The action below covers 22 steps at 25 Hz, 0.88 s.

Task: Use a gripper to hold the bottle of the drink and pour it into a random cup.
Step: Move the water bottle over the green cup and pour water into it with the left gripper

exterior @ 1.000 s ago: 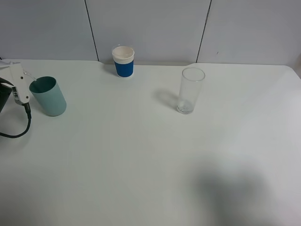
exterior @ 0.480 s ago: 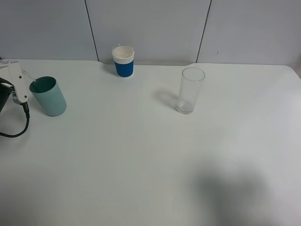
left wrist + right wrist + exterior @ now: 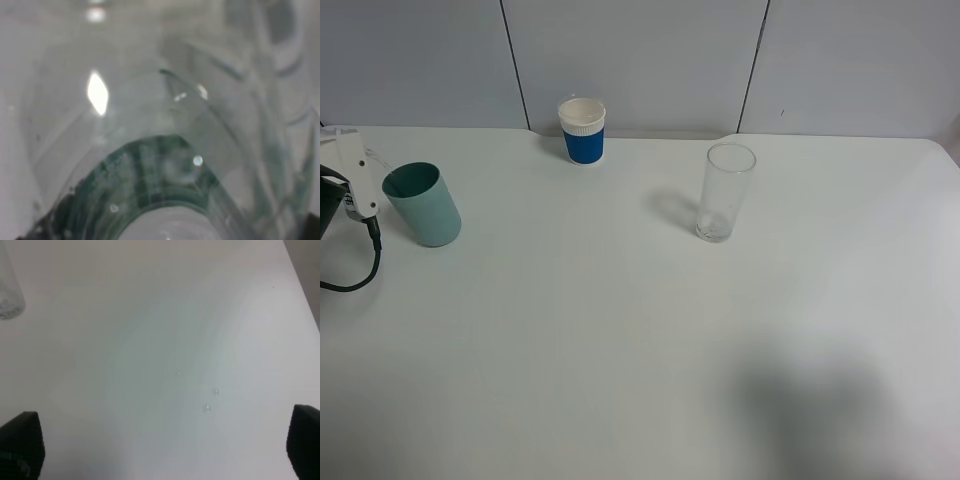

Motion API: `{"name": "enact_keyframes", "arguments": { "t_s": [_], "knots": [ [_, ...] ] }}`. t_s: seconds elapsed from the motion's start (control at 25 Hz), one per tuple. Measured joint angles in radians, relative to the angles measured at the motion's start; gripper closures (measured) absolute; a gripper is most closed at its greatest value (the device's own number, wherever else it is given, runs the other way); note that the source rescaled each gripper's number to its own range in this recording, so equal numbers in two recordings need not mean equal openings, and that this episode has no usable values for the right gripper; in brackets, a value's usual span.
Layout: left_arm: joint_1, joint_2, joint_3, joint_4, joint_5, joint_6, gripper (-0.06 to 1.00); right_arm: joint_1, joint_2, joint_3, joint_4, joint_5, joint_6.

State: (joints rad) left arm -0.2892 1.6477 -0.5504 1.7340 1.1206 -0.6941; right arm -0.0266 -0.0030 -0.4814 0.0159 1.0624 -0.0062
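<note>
The teal-green cup [image 3: 423, 204] stands upright at the table's far left. My left gripper [image 3: 352, 172] shows only as a white body with a black cable at the left edge, right beside the cup's rim. In the left wrist view the clear bottle of the drink [image 3: 165, 115], the teal-green cup showing through it, fills the frame, blurred and very close, as if held; the jaws are hidden. In the exterior view the bottle is hardly visible. My right gripper [image 3: 162, 450] is open and empty above bare table, its black fingertips [image 3: 20, 445] at the frame's corners.
A blue-and-white paper cup [image 3: 582, 130] stands at the back near the wall. A tall clear glass [image 3: 725, 190] stands right of centre; its base shows in the right wrist view [image 3: 7, 295]. The table's right edge [image 3: 300, 285] runs past the right gripper.
My left gripper has drawn slightly to the left, away from the cup's rim. Nothing else has moved.
</note>
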Motion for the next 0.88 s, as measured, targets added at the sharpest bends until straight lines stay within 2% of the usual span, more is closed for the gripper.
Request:
{"name": "enact_keyframes", "arguments": {
  "t_s": [0.28, 0.88],
  "knots": [
    [0.0, 0.0, 0.0, 0.0, 0.0, 0.037, 0.94, 0.0, 0.0, 0.0, 0.0, 0.0, 0.0],
    [0.0, 0.0, 0.0, 0.0, 0.006, 0.055, 0.94, 0.0, 0.0, 0.0, 0.0, 0.0, 0.0]
  ]
}}
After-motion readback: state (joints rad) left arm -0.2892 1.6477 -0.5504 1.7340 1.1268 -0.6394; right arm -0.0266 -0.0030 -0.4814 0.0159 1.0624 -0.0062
